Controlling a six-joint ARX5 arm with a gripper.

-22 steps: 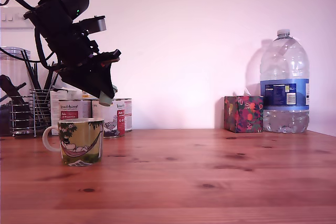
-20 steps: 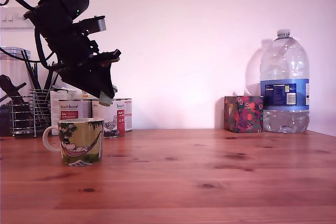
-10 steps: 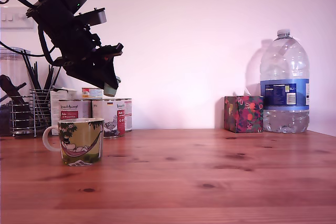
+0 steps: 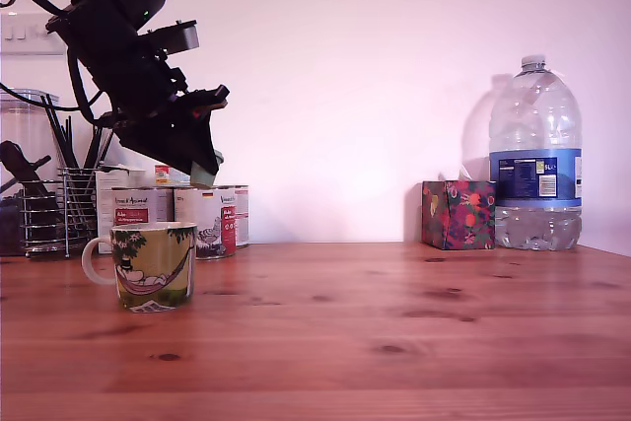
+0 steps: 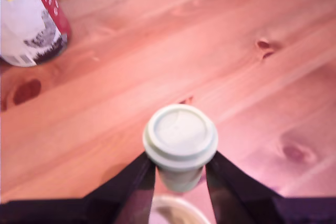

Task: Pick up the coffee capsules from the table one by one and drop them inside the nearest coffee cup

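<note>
A pale grey-green coffee capsule (image 5: 180, 145) is pinched between my gripper's two black fingers (image 5: 137, 182); its round flat end faces the wrist camera. In the exterior view my gripper (image 4: 202, 171) hangs in the air above and slightly to the right of the coffee cup (image 4: 150, 265), shut on the capsule (image 4: 201, 175). The cup, a squat mug with a green-and-yellow hammock print and white handle, stands on the reddish-brown wooden table (image 4: 394, 332) at the exterior view's left. A white rim (image 5: 176, 207) shows just under the capsule in the wrist view. No other capsules are visible.
Red-and-white labelled tins (image 4: 209, 220) stand behind the cup, one tin (image 5: 29, 19) also in the wrist view. A wire utensil rack (image 4: 49, 209) is at far left. A flowered box (image 4: 457, 214) and a big water bottle (image 4: 534, 155) stand at the back right.
My gripper rose with the capsule from just over the cup's rim, then came down a little and shifted slightly; the cup did not move.
</note>
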